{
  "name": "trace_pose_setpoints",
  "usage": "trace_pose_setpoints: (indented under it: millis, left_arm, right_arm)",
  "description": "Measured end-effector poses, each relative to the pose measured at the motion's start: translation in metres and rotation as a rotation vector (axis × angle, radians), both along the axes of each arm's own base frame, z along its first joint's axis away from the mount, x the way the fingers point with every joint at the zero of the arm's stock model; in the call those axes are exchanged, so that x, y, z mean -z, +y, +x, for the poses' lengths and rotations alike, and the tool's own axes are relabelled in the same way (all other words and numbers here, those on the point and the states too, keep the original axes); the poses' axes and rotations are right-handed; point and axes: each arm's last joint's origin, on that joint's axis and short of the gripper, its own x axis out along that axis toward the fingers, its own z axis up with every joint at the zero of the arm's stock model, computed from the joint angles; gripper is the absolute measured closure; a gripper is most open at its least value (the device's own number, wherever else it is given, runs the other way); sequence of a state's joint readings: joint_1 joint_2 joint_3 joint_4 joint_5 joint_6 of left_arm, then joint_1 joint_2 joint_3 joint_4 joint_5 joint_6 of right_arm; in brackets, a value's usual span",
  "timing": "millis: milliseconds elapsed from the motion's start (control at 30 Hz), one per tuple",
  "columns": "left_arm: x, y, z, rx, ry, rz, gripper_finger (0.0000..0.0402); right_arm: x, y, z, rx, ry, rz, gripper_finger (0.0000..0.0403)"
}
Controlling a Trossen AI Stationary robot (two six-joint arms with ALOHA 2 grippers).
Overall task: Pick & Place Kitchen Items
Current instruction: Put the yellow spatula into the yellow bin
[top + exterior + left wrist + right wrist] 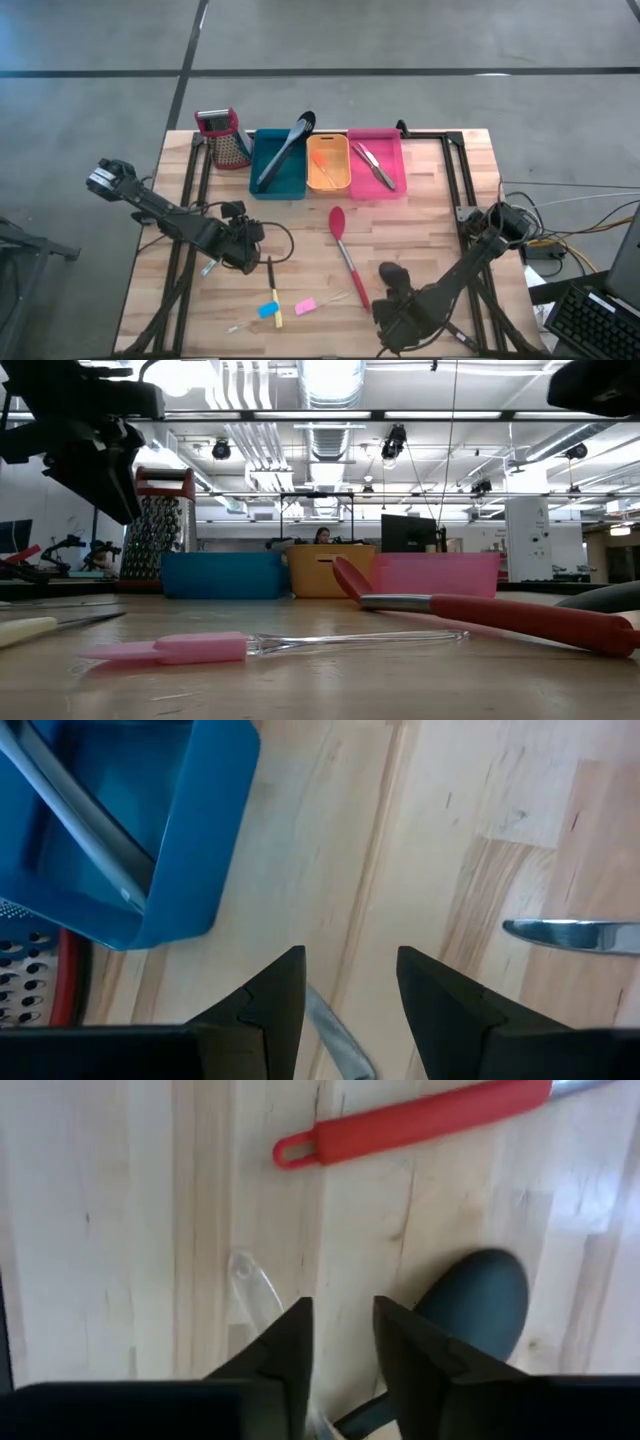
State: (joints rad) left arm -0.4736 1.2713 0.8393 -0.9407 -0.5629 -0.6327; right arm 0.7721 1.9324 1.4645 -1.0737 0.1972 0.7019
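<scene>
A red spoon (346,256) lies at the table's middle, its handle end (410,1125) showing in the right wrist view. My right gripper (396,300) hangs open near the front edge, pointing down. Its fingers (342,1335) hover over bare wood, right beside the grey-blue spoon's bowl (475,1300) and a clear handle (255,1285). My left gripper (250,238) is open (350,990) left of centre, above a slim metal tool (335,1035). Small pink (306,305) and blue-and-yellow (270,309) pieces lie on the table near the front.
At the far edge stand a metal grater (225,138), a teal bin (280,165) holding dark utensils, an orange bin (328,163) and a pink bin (377,165) with metal tools. Black frame rails (455,170) run along the table's sides.
</scene>
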Motion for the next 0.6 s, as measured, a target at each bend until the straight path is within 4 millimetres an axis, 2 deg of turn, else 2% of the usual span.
trace_pose_setpoints:
  millis: [300, 600]
  left_arm:
    - [0.011, 0.002, -0.004, 0.003, 0.026, 0.010, 0.0239]
    - [0.020, 0.004, -0.009, 0.027, 0.067, 0.036, 0.0239]
  right_arm:
    - [0.004, 0.005, -0.008, 0.057, 0.014, 0.016, 0.0218]
    - [0.015, 0.008, -0.011, 0.187, 0.041, 0.029, 0.0185]
